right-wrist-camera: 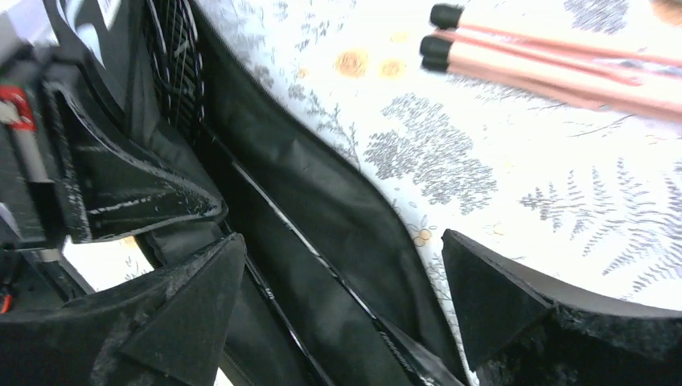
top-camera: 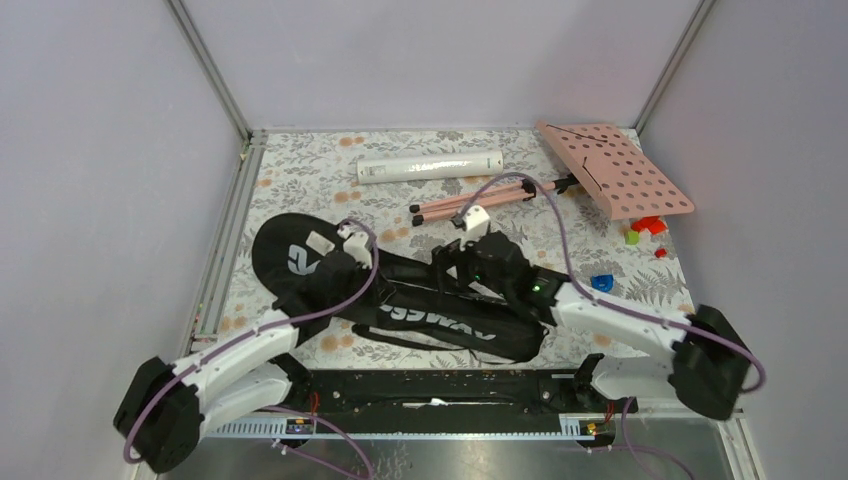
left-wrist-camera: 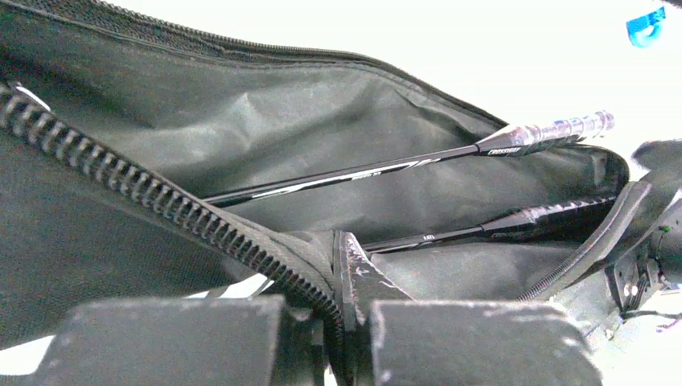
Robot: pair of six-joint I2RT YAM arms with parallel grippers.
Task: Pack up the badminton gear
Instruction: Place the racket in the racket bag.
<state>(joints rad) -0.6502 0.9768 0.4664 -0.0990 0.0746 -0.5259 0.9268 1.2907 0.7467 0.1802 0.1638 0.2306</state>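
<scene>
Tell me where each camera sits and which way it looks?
Top camera: above and behind the arms, looking down at the table, black bag and white tube; both arms show.
Left wrist camera: on the left arm, looking past the left claw, shut on the bag's zipper edge, into the bag at two rackets.
Right wrist camera: on the right arm, looking down past the open right claw at the bag and pink stand legs.
Shared: all show the bag; top and right wrist both see the stand legs.
</scene>
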